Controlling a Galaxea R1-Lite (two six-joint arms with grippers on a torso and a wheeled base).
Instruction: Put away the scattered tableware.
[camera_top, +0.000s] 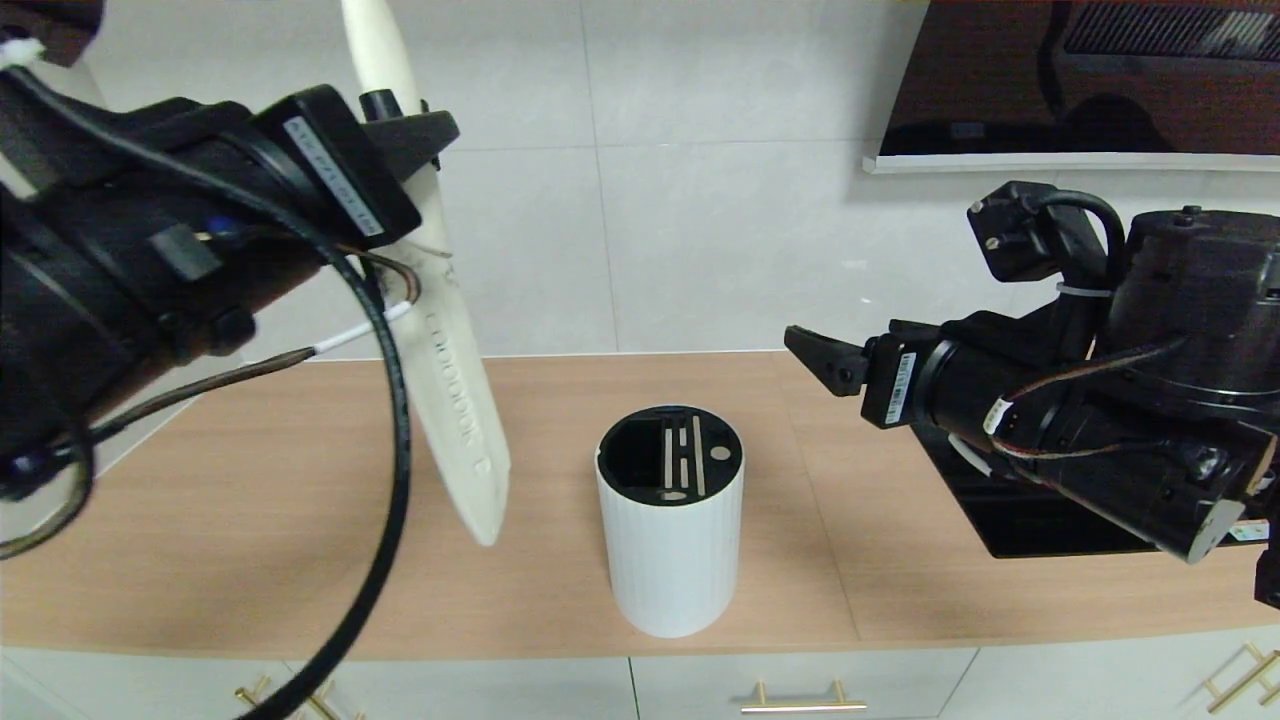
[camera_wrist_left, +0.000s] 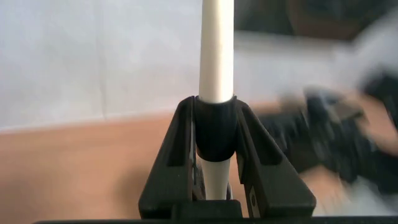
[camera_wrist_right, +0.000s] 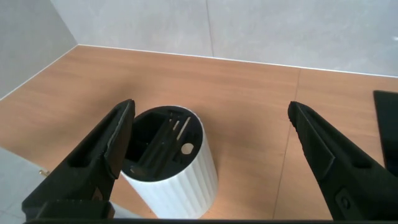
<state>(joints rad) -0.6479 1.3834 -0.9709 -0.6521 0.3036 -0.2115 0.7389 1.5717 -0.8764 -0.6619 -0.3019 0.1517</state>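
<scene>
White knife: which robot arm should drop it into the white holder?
Left. The left end effector is shut on the knife, blade pointing down, beside the holder and its slotted top. The right end effector is open and empty on the holder's other side, so it would probably need a handover first.

Wood-grain countertop (camera_top: 200, 560) with a white ribbed utensil holder (camera_top: 670, 530), black slotted top, standing upright on it, lower than and between the left gripper (camera_top: 410, 130) and right gripper (camera_top: 825, 362). A black cooktop (camera_top: 1030, 520) lies beneath the right gripper's arm.
</scene>
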